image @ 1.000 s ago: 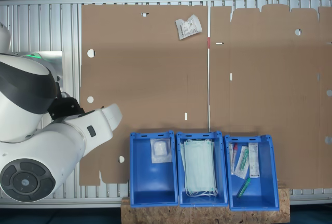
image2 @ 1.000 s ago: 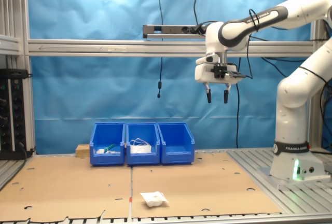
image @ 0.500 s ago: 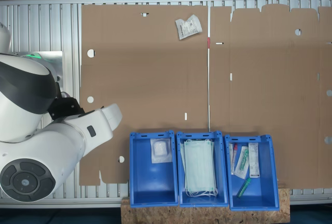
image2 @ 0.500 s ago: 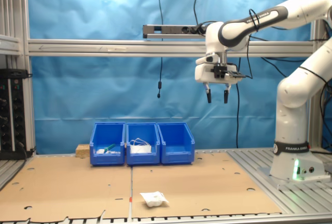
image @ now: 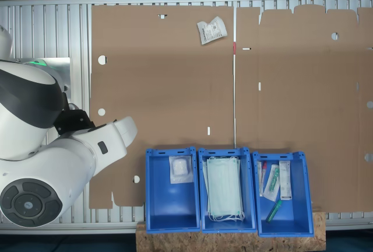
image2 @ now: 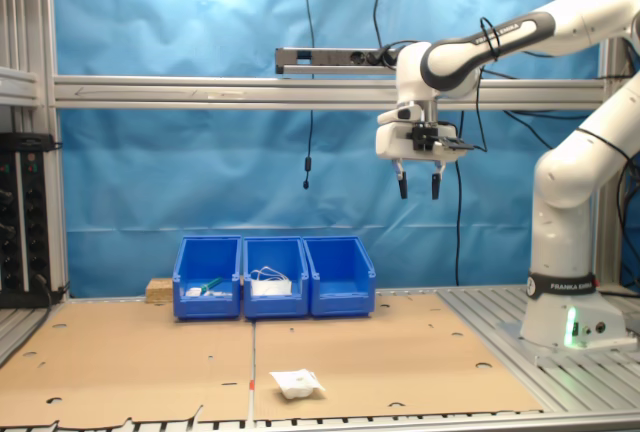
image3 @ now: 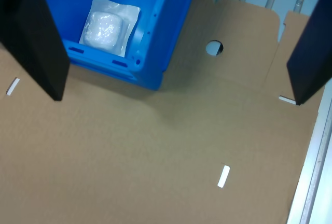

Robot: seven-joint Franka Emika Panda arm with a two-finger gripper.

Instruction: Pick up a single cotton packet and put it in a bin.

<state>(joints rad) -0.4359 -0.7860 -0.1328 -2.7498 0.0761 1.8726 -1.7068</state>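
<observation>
Packet [image: 211, 31] wrinkly white plastic | bin [image: 172, 221] blue, rectangular

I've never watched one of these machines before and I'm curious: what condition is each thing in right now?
Tool: open, holding nothing, raised high above the table.
Cotton packet: lying flat on the cardboard, wrinkled, far from the bins, untouched.
Bin: upright, open-topped, one white packet inside.
Middle bin: upright, holding pale green masks.
Third bin: upright, holding tubes and slim boxes.
</observation>
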